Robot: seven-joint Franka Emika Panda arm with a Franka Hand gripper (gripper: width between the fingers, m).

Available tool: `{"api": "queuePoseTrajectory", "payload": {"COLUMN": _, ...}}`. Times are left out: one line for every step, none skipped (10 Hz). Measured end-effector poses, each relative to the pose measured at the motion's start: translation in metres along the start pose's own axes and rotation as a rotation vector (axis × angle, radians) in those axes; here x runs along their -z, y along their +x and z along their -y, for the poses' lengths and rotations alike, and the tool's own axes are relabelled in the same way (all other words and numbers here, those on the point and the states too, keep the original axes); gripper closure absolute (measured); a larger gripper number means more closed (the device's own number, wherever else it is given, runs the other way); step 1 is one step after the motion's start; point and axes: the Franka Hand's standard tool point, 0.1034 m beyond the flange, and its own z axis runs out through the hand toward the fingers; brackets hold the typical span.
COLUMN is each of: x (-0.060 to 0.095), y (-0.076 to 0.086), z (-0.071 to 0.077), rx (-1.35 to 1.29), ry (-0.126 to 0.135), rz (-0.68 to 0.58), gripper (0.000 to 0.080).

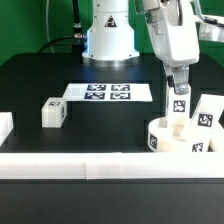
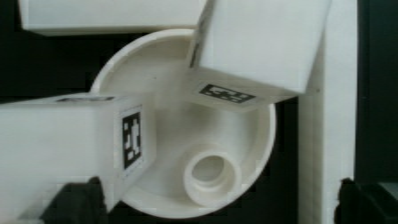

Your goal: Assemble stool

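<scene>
Fingers (image 2: 71,205) spread wide, but not fully, seen in the wrist view only as two dark stubs cut off at the frame's edge, with part of the seat (image 2: 178,130) between them and nothing gripped. In the exterior view they are hard to separate from the arm (image 1: 170,40) above them. Black surface (image 1: 40,80) runs out of frame at left and right. Long white rail (image 1: 90,166) crosses the foreground. A white piece (image 1: 4,126) at the exterior view's left is cut off and cannot be identified. Marker board (image 1: 106,92) lies flat near the robot base (image 1: 108,35). The seat, a thick white round ring with tags on its wall, rests on the surface at the exterior view's right, just behind the rail and directly below the arm. Its far side is covered. Tagged leg (image 1: 180,104) stands over the seat beneath the arm; whether it sits in a socket cannot be told. Second leg (image 1: 207,113), white and blocky with a black-and-white tag, stands leaning in the seat at the exterior view's right. Third leg (image 1: 53,113) lies alone, well apart, at the exterior view's left. One round socket (image 2: 214,173) shows open in the seat's face.
</scene>
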Motion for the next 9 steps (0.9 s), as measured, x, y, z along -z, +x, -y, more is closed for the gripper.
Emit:
{"api": "queuePoseTrajectory", "payload": {"x": 0.001, "y": 0.012, "z": 0.000, "rx": 0.116, "ry": 0.002, "rz": -0.006, "gripper": 0.0151}}
{"api": "queuePoseTrajectory", "payload": {"x": 0.001, "y": 0.025, "z": -0.002, "rx": 0.146, "ry": 0.013, "rz": -0.015, "gripper": 0.0151}}
{"api": "queuePoseTrajectory", "payload": {"x": 0.002, "y": 0.029, "z": -0.004, "rx": 0.140, "ry": 0.012, "rz": -0.017, "gripper": 0.0151}}
{"api": "queuePoseTrajectory", "payload": {"x": 0.004, "y": 0.035, "z": -0.003, "rx": 0.198, "ry": 0.013, "rz": -0.022, "gripper": 0.0151}}
{"api": "queuePoseTrajectory", "payload": {"x": 0.006, "y": 0.045, "z": -0.002, "rx": 0.286, "ry": 0.016, "rz": -0.028, "gripper": 0.0151}}
{"api": "queuePoseTrajectory", "payload": {"x": 0.006, "y": 0.046, "z": -0.002, "rx": 0.292, "ry": 0.014, "rz": -0.029, "gripper": 0.0151}}
{"api": "queuePoseTrajectory", "payload": {"x": 0.006, "y": 0.045, "z": -0.002, "rx": 0.336, "ry": 0.013, "rz": -0.029, "gripper": 0.0151}}
{"api": "queuePoseTrajectory", "payload": {"x": 0.006, "y": 0.046, "z": -0.002, "rx": 0.434, "ry": 0.011, "rz": -0.031, "gripper": 0.0151}}
{"api": "queuePoseTrajectory", "payload": {"x": 0.005, "y": 0.047, "z": -0.003, "rx": 0.573, "ry": -0.009, "rz": -0.031, "gripper": 0.0151}}
